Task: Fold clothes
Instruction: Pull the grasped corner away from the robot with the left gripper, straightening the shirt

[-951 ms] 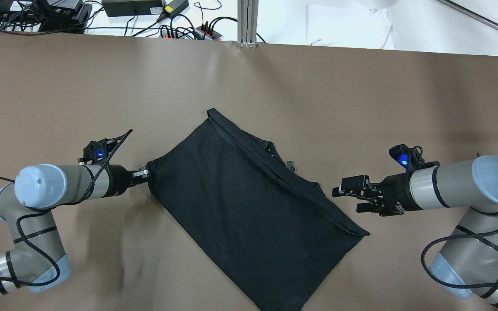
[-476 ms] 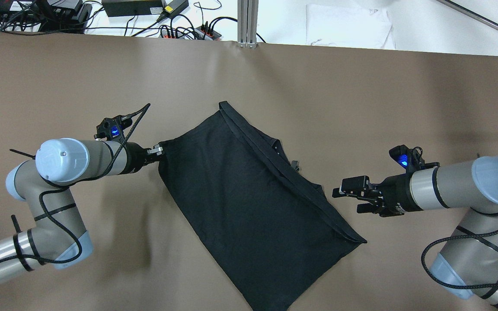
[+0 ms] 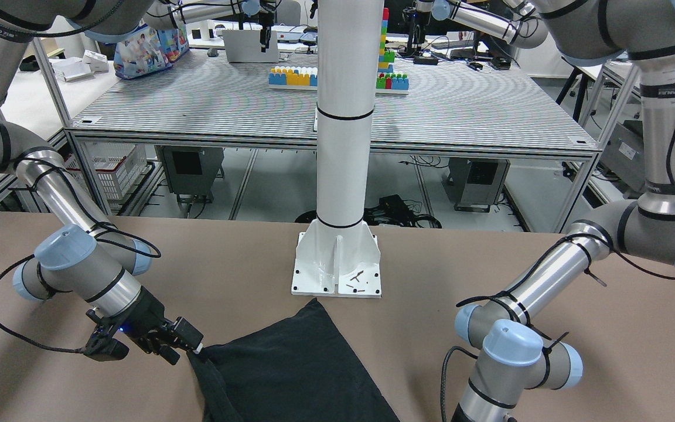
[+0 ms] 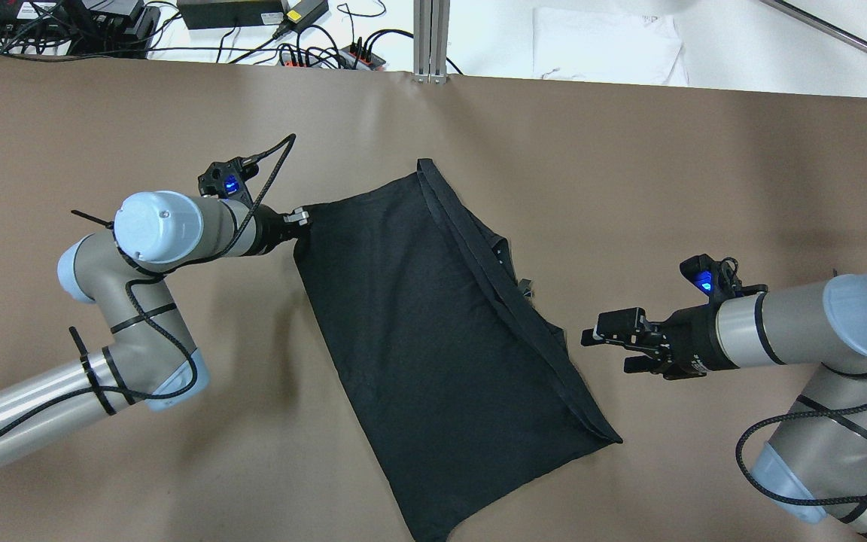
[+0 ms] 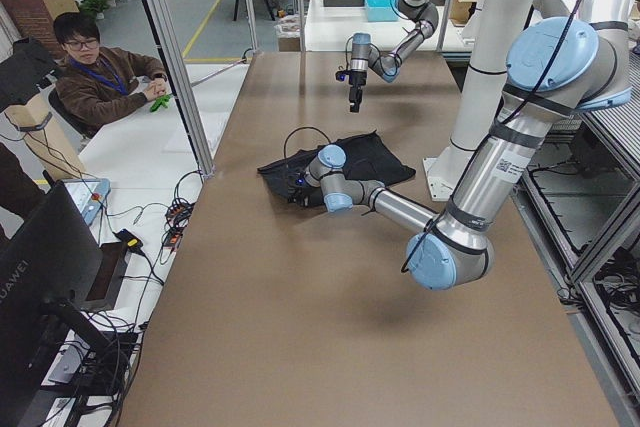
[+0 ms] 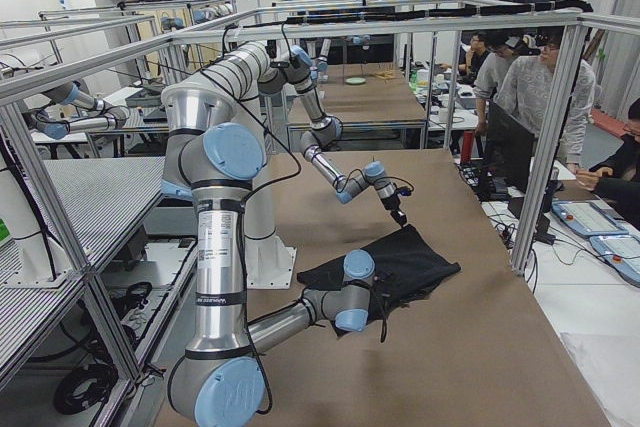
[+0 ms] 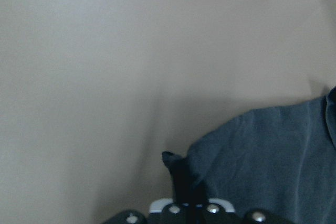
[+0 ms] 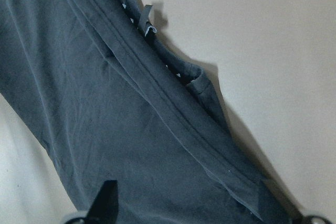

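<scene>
Black and flat, the folded cloth garment (image 4: 433, 339) lies slantwise on the brown-covered table (image 4: 667, 165). Its nearest corner is close by the white base plate (image 3: 337, 275) of the robot's post, as the front-facing view shows.

Farther out, on the robot's right, the right gripper (image 4: 606, 348) is held low with its jaws apart, holding nothing. It is just beside the garment's long right-hand edge. From the wrist camera the two dark fingers (image 8: 105, 203) stand wide of each other with the cloth spread beyond them. I cannot tell whether they touch it.

Along that edge runs a thick doubled hem band (image 8: 168, 124). A small grey tab (image 8: 148, 24) sticks out from under it onto the bare table.

Farther still, on the robot's left, the left gripper (image 4: 299, 218) has its jaws pinched together on the garment's far left corner. In its wrist view a dark peak of fabric rises between the finger pads. The cloth is drawn taut from there toward the far corner.

Beyond the table's far edge lie power strips with black cables (image 4: 328, 53) and a white sheet (image 4: 606, 45).
</scene>
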`<action>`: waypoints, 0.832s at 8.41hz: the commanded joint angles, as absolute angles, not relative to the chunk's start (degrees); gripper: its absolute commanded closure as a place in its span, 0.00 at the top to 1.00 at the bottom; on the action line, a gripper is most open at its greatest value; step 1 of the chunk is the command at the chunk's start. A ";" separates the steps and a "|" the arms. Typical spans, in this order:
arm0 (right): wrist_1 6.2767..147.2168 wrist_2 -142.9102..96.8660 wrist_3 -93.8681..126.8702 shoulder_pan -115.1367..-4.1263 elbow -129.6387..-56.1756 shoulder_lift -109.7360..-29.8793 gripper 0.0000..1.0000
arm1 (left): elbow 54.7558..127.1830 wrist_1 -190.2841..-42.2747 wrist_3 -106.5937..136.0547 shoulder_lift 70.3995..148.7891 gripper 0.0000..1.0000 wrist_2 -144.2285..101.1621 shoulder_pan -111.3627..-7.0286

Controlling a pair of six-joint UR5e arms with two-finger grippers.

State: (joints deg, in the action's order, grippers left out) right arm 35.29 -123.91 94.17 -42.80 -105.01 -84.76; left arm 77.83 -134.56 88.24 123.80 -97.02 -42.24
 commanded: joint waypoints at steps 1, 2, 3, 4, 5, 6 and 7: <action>35.24 -123.84 94.22 -42.89 -105.12 -85.17 0.94 | 67.19 -134.65 85.96 131.97 0.00 -97.03 -45.25; 35.24 -123.84 94.22 -42.89 -105.12 -85.17 0.94 | 63.67 -134.65 85.87 134.88 0.00 -96.94 -45.26; 35.24 -123.84 94.22 -42.98 -105.12 -85.17 0.94 | 61.63 -134.65 85.87 136.91 0.00 -96.77 -45.26; 35.24 -123.84 94.22 -42.98 -105.12 -85.17 0.94 | 59.52 -134.65 85.87 138.24 0.00 -96.33 -45.26; 35.24 -123.84 94.22 -42.98 -105.12 -85.17 0.94 | 56.37 -134.91 85.87 140.25 0.00 -95.11 -45.61; 35.24 -123.84 94.22 -42.98 -105.12 -85.17 0.94 | 53.12 -134.91 85.87 143.14 0.00 -94.84 -45.88; 35.24 -123.84 94.22 -42.98 -105.20 -85.08 0.94 | 51.26 -135.00 85.78 144.39 0.00 -94.75 -46.05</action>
